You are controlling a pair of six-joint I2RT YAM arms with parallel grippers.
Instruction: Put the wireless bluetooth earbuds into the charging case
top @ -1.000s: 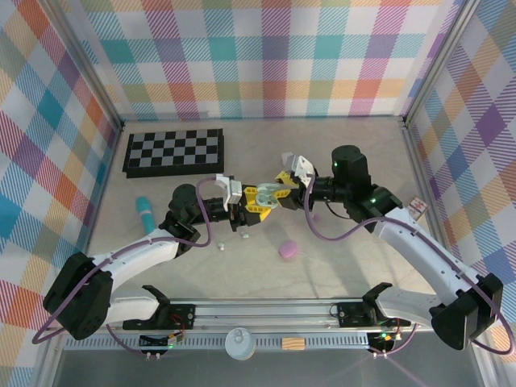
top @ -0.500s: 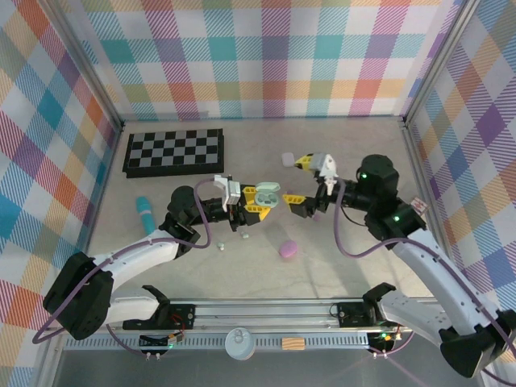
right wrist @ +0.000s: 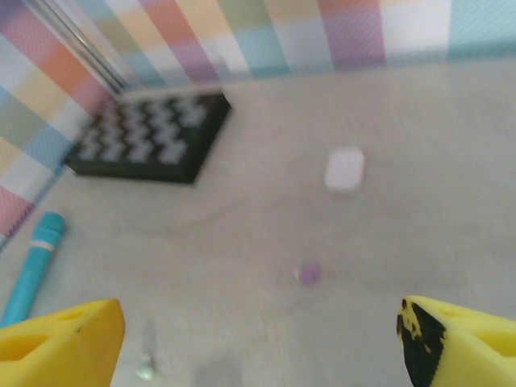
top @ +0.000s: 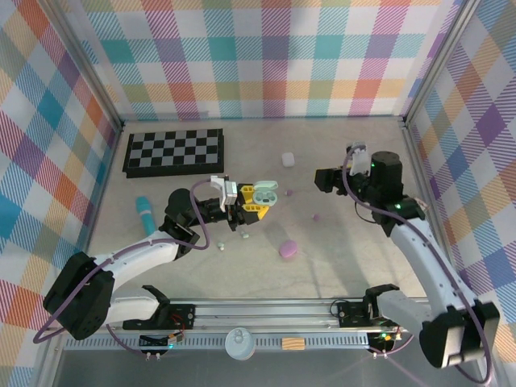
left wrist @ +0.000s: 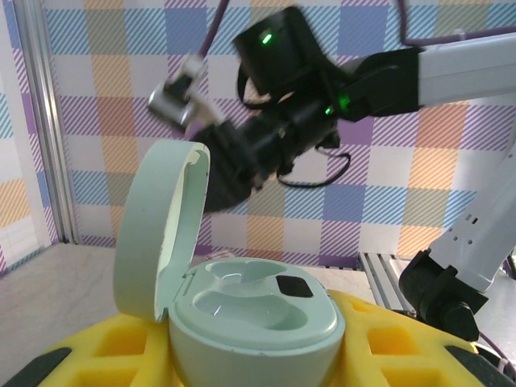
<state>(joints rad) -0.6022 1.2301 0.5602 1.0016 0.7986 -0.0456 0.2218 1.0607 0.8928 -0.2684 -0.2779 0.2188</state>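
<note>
A purple case (top: 287, 249) lies nearest on the worktop (top: 355, 258). Behind it, the left pincer (top: 256, 206) still holds the mint charging case (top: 265, 195) tight, up off the worktop, with its lid open. A purple earbud (top: 317, 217) lies between the two pincers. A second ago the right pincer (top: 322, 179) was right against the case. Now it has backed off to the right, and its yellow fingers (right wrist: 60, 339) are wide apart. Farther back sit a white case (top: 286, 159) and the chessboard (top: 173, 150).
</note>
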